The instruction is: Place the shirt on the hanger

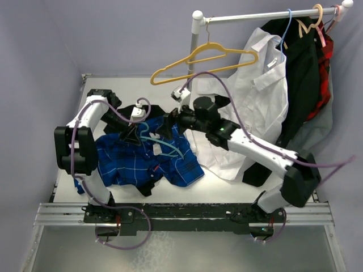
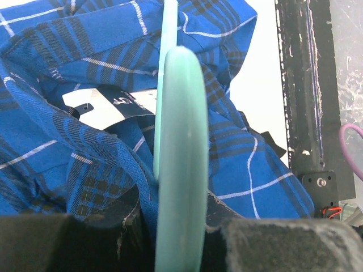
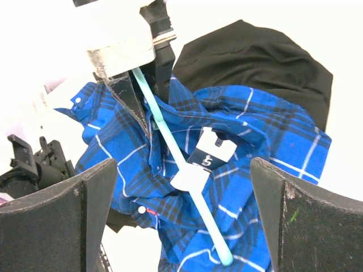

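The blue plaid shirt lies crumpled on the table, its white neck label facing up. The teal hanger lies across its collar area, with one arm stretched over the fabric. My left gripper is shut on the hanger near its hook end, with a fold of shirt pressed beside the left jaw. My right gripper is open and empty, hovering above the shirt with the label and hanger arm between its fingers.
A clothes rail crosses the back right, holding a yellow hanger, a white shirt, a black garment and a pale blue hanger. A black cloth lies under the shirt's far side.
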You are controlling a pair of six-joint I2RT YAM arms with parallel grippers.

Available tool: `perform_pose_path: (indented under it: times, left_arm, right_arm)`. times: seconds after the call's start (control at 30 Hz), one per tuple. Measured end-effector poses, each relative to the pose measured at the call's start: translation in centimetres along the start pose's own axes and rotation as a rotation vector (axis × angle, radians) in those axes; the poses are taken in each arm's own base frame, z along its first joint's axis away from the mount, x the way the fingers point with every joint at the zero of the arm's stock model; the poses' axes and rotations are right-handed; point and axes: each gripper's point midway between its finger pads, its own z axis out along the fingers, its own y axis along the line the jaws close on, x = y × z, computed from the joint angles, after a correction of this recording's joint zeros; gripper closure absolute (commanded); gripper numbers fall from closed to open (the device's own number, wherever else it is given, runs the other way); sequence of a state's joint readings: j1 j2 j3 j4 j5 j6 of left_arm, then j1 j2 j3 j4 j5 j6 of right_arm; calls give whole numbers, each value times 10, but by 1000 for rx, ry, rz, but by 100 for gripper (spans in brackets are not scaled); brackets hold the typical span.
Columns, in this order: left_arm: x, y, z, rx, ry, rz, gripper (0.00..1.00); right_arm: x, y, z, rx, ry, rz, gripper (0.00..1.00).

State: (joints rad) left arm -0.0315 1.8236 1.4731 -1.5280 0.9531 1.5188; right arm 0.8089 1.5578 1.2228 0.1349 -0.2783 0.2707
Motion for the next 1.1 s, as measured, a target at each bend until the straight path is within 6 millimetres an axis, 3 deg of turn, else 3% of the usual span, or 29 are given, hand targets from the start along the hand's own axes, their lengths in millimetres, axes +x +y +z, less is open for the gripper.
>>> perform_pose_path:
  times: [0.1,0.2,0.37,0.5,0.63,0.87,1.1]
  left_arm:
    - [-2,-11,-2,-16,0,22,100]
    - [-17,-28,-10,-59,-2,91,100]
    - [-53,-66,-18,-115,-22,240,100]
    - [-76,-101,-8,-81,-38,324,100]
    - [-85,-118,-2,-55,-49,344,100]
    - [-83,-120,-1,-54,-42,320,100]
    - [-79,-118,-2,-58,-21,310,100]
  right_arm:
    - [-18,3,-37,39,-60,-4,0]
    - [-18,0,-68,71,-95,31,0]
    - [27,-30,-102,184,-61,149,6]
    - [64,-41,-99,219,10,221,14]
    - [77,-43,-87,210,49,252,19]
    - [79,-36,-67,134,85,273,22]
    - [75,-19,-81,61,26,264,14]
